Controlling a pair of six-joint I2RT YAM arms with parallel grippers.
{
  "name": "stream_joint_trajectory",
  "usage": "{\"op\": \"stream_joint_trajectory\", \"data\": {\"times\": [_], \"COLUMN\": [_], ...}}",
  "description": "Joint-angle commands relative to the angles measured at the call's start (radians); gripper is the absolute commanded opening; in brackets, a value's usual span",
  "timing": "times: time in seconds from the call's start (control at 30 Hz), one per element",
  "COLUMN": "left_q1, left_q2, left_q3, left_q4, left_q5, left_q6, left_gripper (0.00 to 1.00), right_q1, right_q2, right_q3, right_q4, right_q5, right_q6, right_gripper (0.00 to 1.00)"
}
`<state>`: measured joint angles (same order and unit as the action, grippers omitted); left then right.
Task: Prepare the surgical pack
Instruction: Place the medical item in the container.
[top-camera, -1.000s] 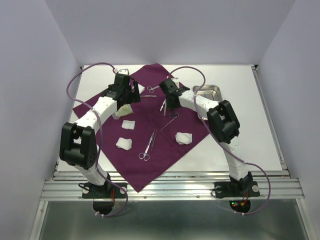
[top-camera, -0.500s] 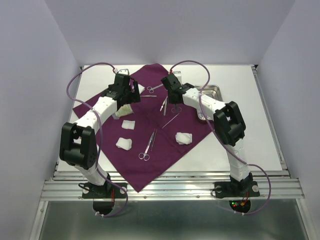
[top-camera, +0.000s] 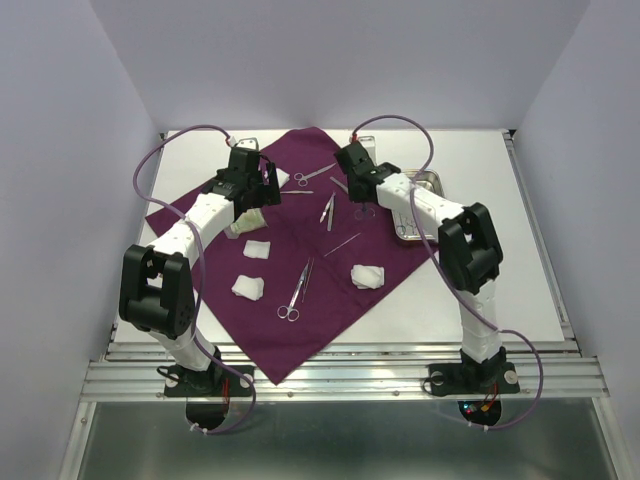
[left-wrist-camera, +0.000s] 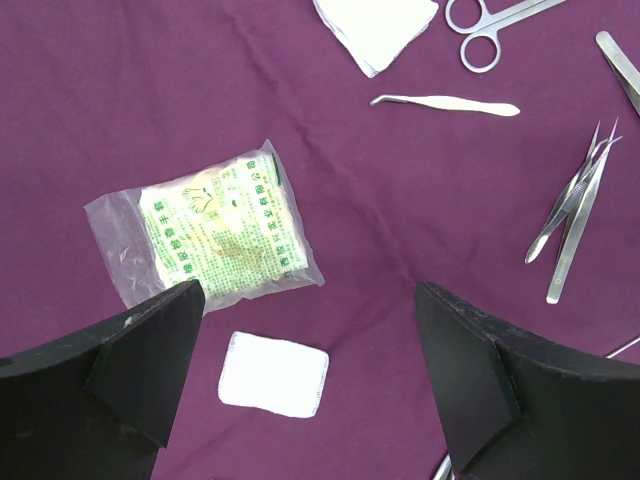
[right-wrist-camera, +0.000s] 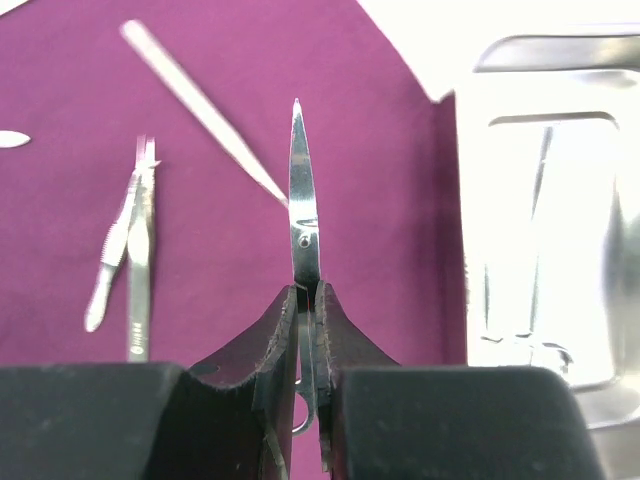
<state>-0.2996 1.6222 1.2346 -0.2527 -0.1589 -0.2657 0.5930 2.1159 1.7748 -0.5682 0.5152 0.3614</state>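
Purple cloth wrap (top-camera: 290, 270) spreads beneath both grippers. The steel tray (right-wrist-camera: 560, 52) lies just right of the right gripper (right-wrist-camera: 307, 300); its inside shows best in the right wrist view, since overhead the arm hides much of it. That gripper is clamped on slim scissors (right-wrist-camera: 303, 190). The left gripper (left-wrist-camera: 305, 330) gapes wide above a printed packet (left-wrist-camera: 215, 240) and a gauze pad (left-wrist-camera: 273, 373). Since a second ago, the right gripper has swung from mid-cloth toward the tray.
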Motion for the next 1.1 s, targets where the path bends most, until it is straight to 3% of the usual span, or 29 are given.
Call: {"op": "stream_joint_trajectory", "data": {"times": [0.0,0.57,1.07], "left_q1": [-0.003,-0.003,-0.003], "left_q2": [-0.027,-0.019,-0.019], "left_q3": [-0.003,-0.001,-0.001], "left_q4": [0.012,0.01,0.009], "left_q5": [-0.01,-0.008,-0.008], "left_q6": [0.016,0.014,0.013], "left_gripper": [0.99,0.99,0.99], "right_q1": [-0.054,-0.271,-0.334], "right_q2": [-0.12,-0.269,-0.215], "right_q3": [-0.057,-0.268,-0.434], "right_q4": [0.071,0.137,0.271], "right_q5": [-0.009,-0.032,-0.015], "right_q6": [-0.047,-0.154,-0.259], "right_gripper": [0.08,0.09,0.09]}}
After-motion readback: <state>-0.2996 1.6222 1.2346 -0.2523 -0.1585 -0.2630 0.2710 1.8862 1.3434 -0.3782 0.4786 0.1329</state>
